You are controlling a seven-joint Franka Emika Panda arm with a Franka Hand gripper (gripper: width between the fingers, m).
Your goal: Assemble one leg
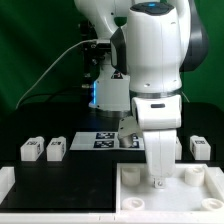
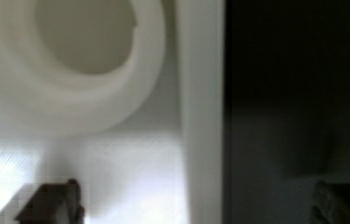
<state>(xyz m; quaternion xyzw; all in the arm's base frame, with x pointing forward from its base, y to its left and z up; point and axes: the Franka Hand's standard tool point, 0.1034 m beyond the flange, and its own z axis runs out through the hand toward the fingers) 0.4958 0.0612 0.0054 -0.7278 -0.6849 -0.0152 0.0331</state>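
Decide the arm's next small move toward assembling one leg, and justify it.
Probably lift the open jaws off the tabletop edge and go to a leg: the gripper is open, low, straddling that edge, and holds no leg; the legs sit off to the sides.

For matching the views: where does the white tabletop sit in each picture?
Exterior view: the tabletop lies at the picture's lower right, under the arm.
Wrist view: the tabletop fills most of the picture, with one round socket close up and the dark table beside its edge.
Shared landmark: the pincer, open just above the tabletop.
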